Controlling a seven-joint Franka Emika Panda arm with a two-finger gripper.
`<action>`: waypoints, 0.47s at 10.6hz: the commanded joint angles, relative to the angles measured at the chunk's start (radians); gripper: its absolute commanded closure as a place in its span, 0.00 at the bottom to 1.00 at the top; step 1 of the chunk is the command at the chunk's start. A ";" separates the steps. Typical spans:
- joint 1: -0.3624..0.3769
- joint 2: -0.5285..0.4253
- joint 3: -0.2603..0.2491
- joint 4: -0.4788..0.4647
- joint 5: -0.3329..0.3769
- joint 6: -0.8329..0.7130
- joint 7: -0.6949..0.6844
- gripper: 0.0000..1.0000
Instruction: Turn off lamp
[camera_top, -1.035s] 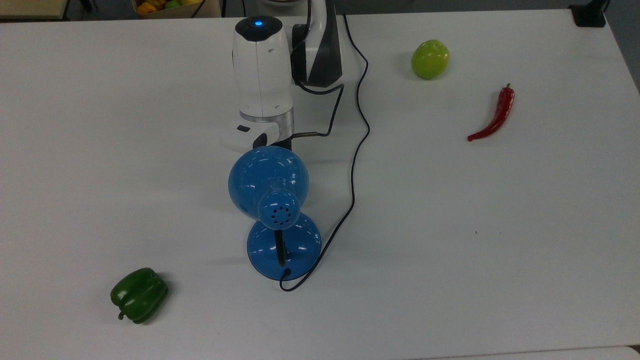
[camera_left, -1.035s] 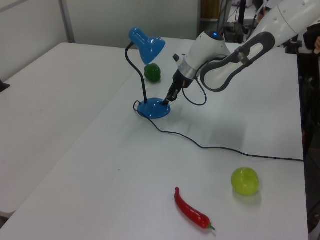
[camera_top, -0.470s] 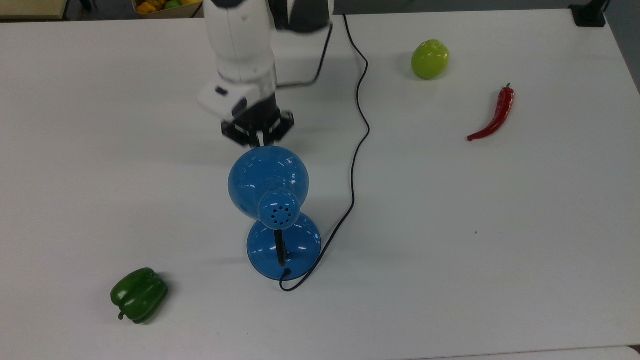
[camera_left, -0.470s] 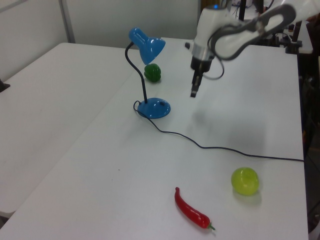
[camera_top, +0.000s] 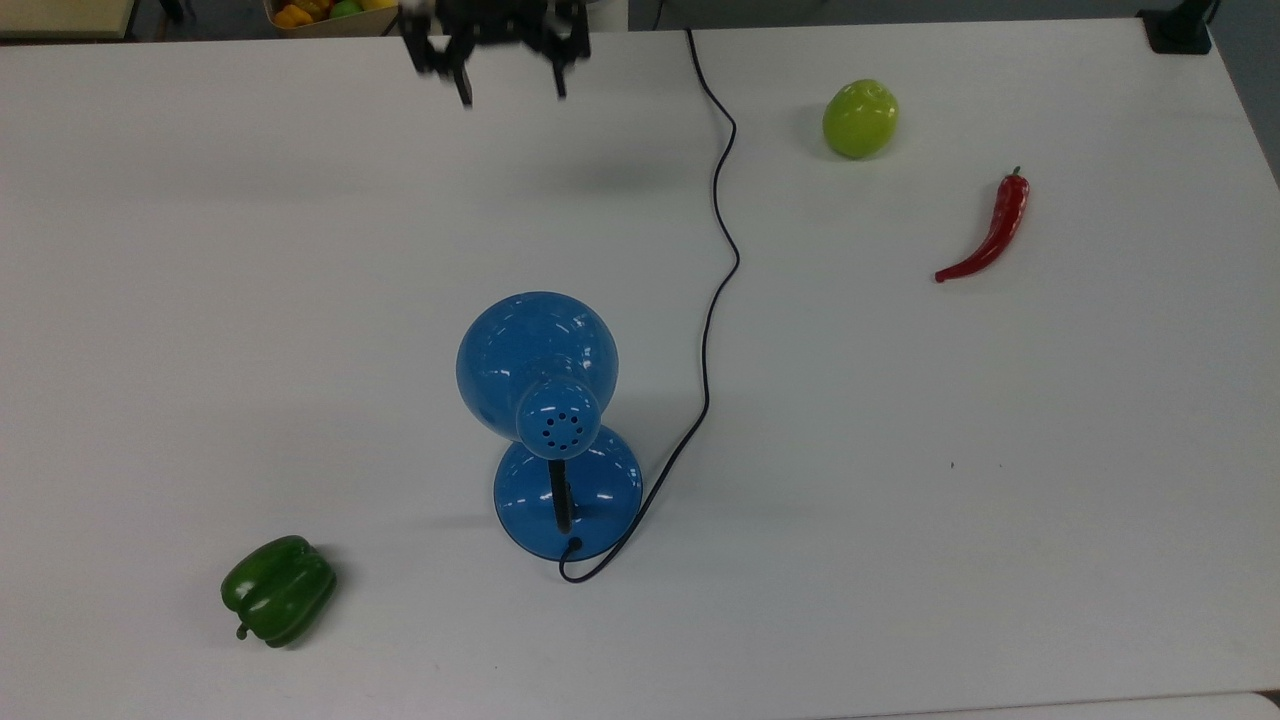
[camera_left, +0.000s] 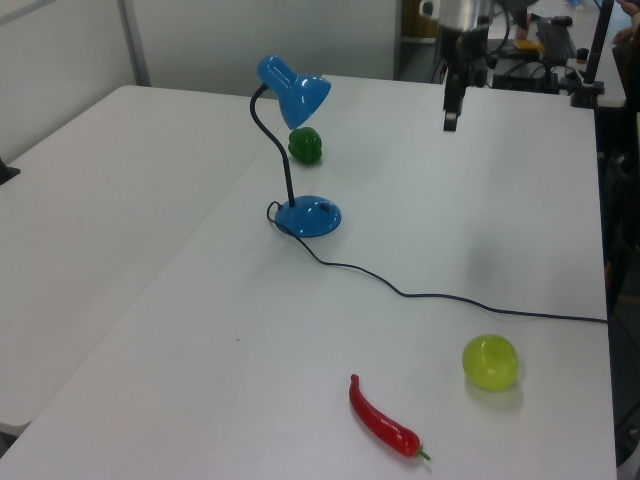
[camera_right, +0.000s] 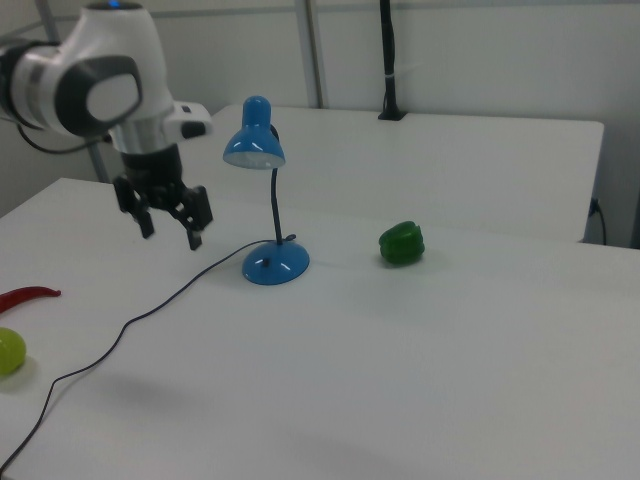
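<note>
End effector (camera_right: 168, 226) empty, fingers spread, lifted high, now well clear of lamp (camera_right: 266, 190) after leaving its base a second ago. Lamp stands beyond it on tabletop (camera_top: 1000, 450), shade unlit; switch press likely done, arm retreating.
</note>
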 joint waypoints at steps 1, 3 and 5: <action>0.060 -0.054 -0.013 0.070 -0.009 -0.130 0.153 0.00; 0.060 -0.049 -0.005 0.140 -0.006 -0.154 0.142 0.00; 0.055 -0.045 -0.005 0.154 -0.009 -0.140 0.123 0.00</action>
